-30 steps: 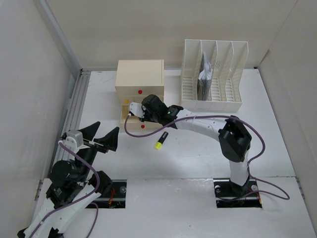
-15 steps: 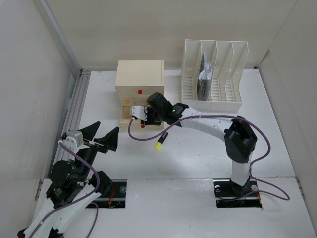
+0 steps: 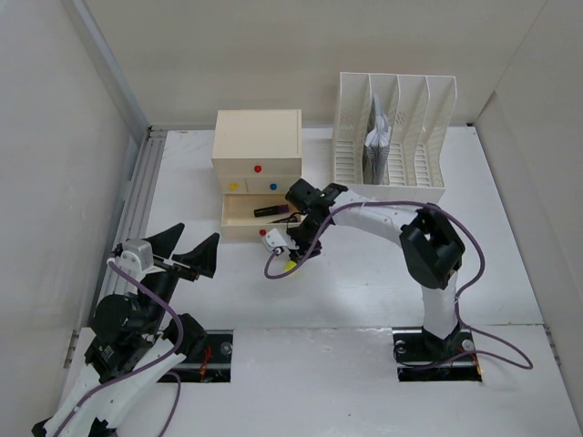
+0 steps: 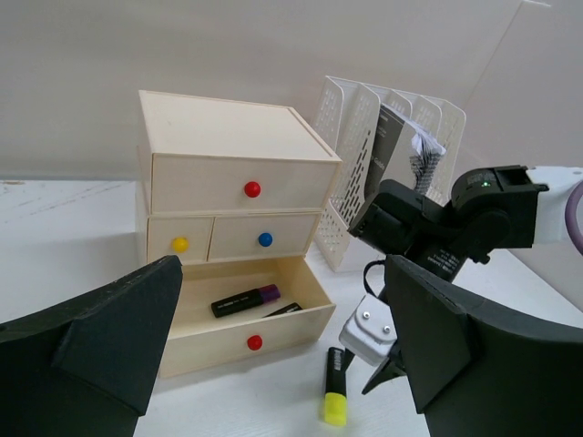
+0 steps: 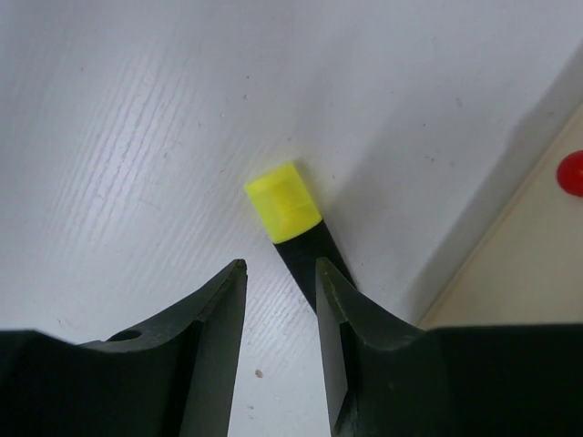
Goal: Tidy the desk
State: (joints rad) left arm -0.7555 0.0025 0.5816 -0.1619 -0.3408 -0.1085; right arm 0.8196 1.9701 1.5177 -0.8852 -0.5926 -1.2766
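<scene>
The desk (image 3: 364, 273) is a white tabletop. A black marker with a yellow cap (image 5: 283, 201) lies on it in front of the beige drawer box (image 3: 257, 146). My right gripper (image 5: 281, 273) hangs low over this marker, open. The marker's black body runs under the right finger (image 5: 351, 319), and bare desk shows in the gap. The same marker (image 4: 334, 391) shows in the left wrist view beside the right gripper (image 4: 387, 360). The box's bottom drawer (image 3: 239, 218) is pulled out, with a purple-capped marker (image 4: 242, 299) inside. My left gripper (image 3: 187, 248) is wide open and empty at the near left.
A white slotted file rack (image 3: 424, 137) with papers (image 3: 378, 141) stands at the back right, close to the right arm's elbow. A grey rail (image 3: 135, 205) runs along the left edge. White walls close in three sides.
My right gripper has swung from over the open drawer down to the yellow-capped marker, and its jaws have widened. The drawer's inside now shows. The left arm has not moved.
</scene>
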